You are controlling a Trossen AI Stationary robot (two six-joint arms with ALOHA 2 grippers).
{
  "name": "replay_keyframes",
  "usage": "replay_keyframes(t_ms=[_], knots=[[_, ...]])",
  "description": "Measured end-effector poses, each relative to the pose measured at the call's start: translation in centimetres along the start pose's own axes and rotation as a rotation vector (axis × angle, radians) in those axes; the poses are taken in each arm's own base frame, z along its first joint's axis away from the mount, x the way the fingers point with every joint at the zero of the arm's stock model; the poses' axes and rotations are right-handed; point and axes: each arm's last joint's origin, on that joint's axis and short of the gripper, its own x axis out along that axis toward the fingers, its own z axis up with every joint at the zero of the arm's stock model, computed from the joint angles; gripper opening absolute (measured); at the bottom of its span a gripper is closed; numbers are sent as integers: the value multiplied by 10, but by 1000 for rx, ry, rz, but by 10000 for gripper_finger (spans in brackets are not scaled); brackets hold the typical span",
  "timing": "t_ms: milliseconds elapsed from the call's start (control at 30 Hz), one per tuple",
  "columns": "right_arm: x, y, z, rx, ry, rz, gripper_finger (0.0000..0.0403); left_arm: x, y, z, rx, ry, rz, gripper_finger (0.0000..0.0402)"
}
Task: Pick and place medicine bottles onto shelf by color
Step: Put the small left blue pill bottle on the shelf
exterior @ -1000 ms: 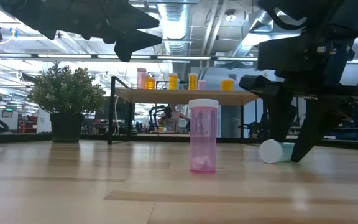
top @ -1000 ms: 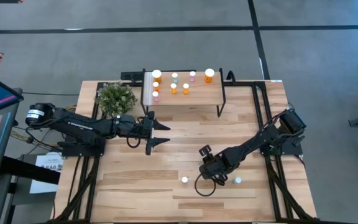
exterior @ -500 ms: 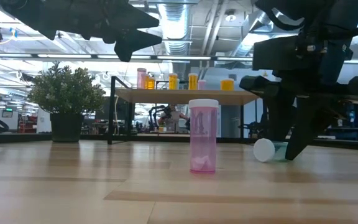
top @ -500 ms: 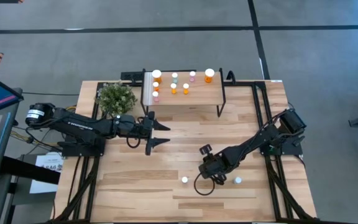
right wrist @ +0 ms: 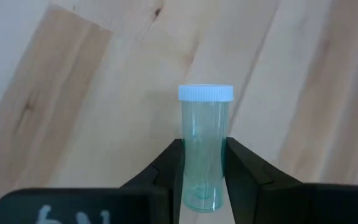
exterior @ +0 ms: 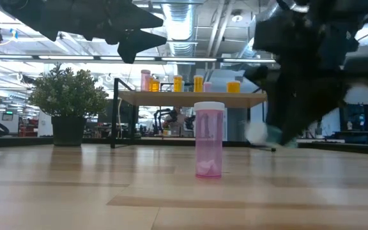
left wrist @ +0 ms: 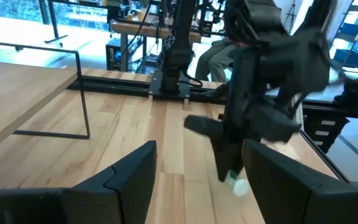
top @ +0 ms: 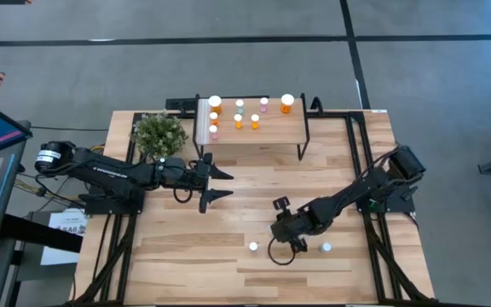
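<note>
A pale green medicine bottle (right wrist: pixel 205 149) with a white cap sits between the fingers of my right gripper (right wrist: pixel 204 183), near the table's front right (top: pixel 292 236). A pink bottle (exterior: pixel 209 140) stands upright on its base just left of it (top: pixel 253 246). Another white-capped bottle (top: pixel 326 247) stands to the right. The shelf (top: pixel 267 132) at the far edge carries several orange, green and pink bottles. My left gripper (top: pixel 226 182) hovers open over the table's middle left, touching nothing. My right gripper pinches the green bottle's lower body (right wrist: pixel 204 177), near its base, between its two fingers (right wrist: pixel 174 168). The fingers slant down from above and grip the bottle from its two sides. The capped end (right wrist: pixel 206 93) points away from them. The bottle is tilted and clear of the table (exterior: pixel 260 134).
A potted plant (top: pixel 158 134) stands at the far left beside the shelf. Black frame rails (top: pixel 373 170) run along the table's right edge. Bare wood lies between the shelf (exterior: pixel 190 98) and the two arms.
My right gripper has taken the green bottle, which lay on its side on the table, and raised it clear. It has tipped and shifted slightly toward the pink bottle. My left gripper has kept still.
</note>
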Motion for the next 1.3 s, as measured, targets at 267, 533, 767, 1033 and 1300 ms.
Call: replay_keyframes(t_ms=[267,533,767,1033,1300], knots=[[-26,-22,-29,123,-295,-95,108,0,0,-1,0,15,1,225],[-50,-63,-55,241,-660,-313,108,0,0,-1,0,7,1,225],[-64,-116,-63,342,-811,-552,108,0,0,-1,0,7,2,225],[-68,-172,-86,540,-915,-716,108,0,0,-1,1,9,2,225],[-49,-202,-104,631,-943,-725,108,0,0,-1,7,10,1,225]])
